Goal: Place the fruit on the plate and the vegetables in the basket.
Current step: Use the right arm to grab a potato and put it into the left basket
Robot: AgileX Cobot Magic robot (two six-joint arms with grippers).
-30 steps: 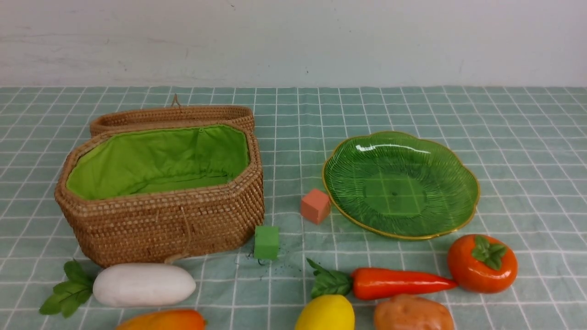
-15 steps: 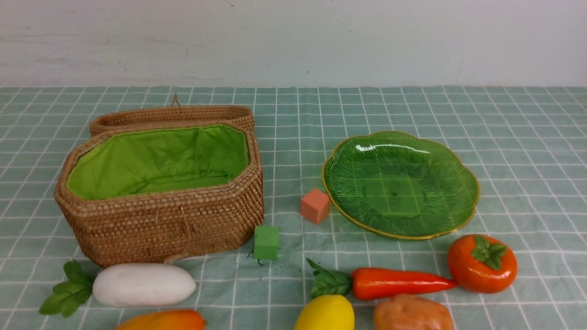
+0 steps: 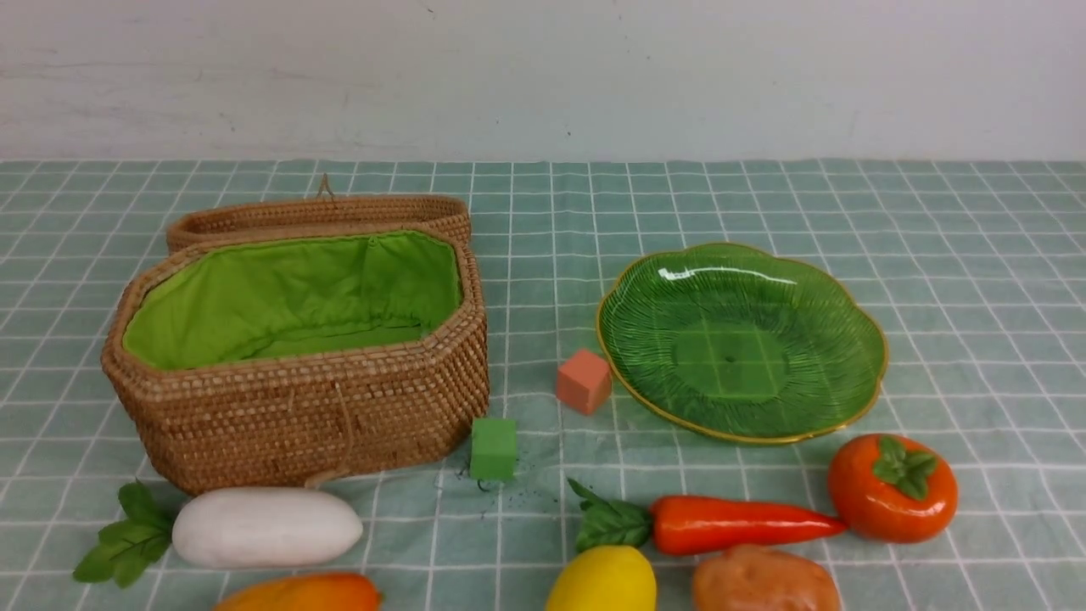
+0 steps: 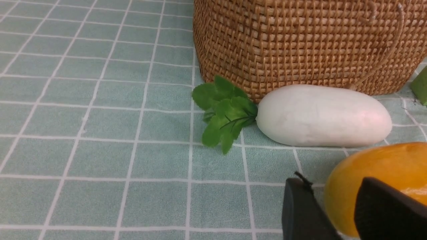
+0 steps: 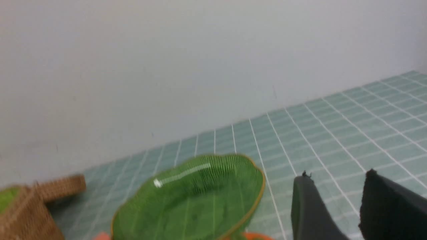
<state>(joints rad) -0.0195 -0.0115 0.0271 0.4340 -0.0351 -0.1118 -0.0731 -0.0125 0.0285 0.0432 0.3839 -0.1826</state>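
Note:
Neither gripper shows in the front view. The lined wicker basket stands open at the left and the green plate lies at the right, both empty. Along the near edge lie the white radish, mango, lemon, carrot, potato and persimmon. My left gripper is open low over the cloth, and the mango lies just beyond its fingertips, next to the radish. My right gripper is open and empty in the air, to the right of the plate.
The woven lid leans behind the basket. A salmon cube sits by the plate's left rim and a green cube by the basket's front right corner. A grey wall closes off the far side of the checked tablecloth.

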